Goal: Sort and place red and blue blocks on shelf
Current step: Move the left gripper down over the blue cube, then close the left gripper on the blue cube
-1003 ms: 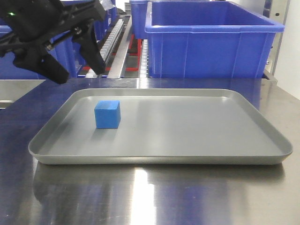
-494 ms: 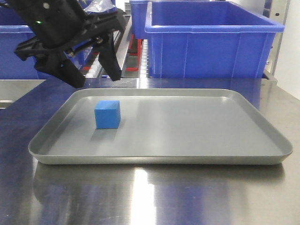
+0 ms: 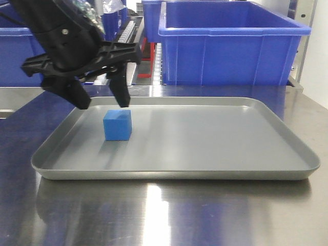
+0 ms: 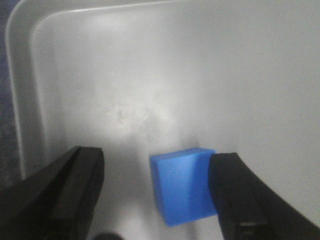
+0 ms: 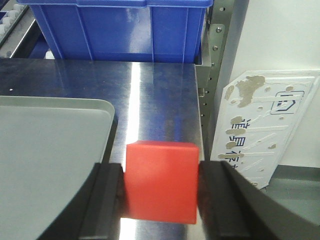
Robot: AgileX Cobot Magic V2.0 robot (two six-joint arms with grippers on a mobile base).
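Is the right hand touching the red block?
Touching. The right wrist view shows the red block pinched between the fingers of the right hand, no gap either side.

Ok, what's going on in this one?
A two-armed robot is partway through sorting two blocks. Its left hand hovers open just over the blue block, which sits in a shallow grey tray and is not yet gripped. The right hand is shut on the red block, holding it over the steel table beside the tray's corner. Neither block has been put away yet.
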